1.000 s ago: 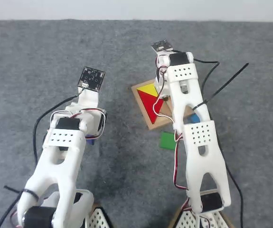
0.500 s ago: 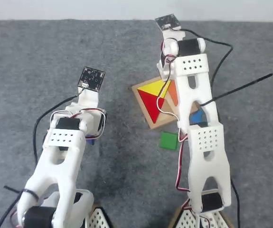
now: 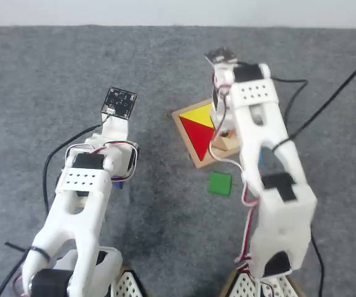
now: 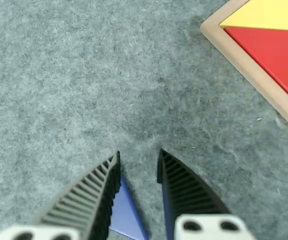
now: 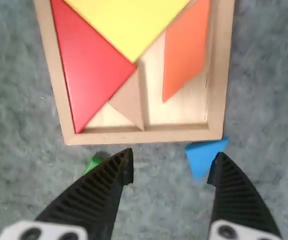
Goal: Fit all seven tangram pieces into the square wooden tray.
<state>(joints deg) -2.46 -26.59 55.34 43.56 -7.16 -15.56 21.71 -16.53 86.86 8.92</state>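
Observation:
The square wooden tray [image 5: 219,75] holds a yellow triangle [image 5: 128,20], a red triangle [image 5: 88,65], an orange piece [image 5: 184,55] and a small tan triangle [image 5: 129,102]. My right gripper [image 5: 173,160] hangs open over the tray's near edge. A blue triangle [image 5: 203,155] lies on the carpet just outside that edge, near one finger. The green square [image 3: 220,183] rests on the carpet in front of the tray [image 3: 184,139]. My left gripper [image 4: 138,157] is open low over the carpet, with a purple-blue triangle [image 4: 126,215] lying between its fingers.
Grey carpet covers the whole table. The right arm [image 3: 258,117] covers the tray's right half in the high view. Open carpet stretches to the far left and behind the tray. Cables trail off both arms.
The right arm reached out past the tray's far side, then drew back over it with its elbow raised. The left arm has stayed still.

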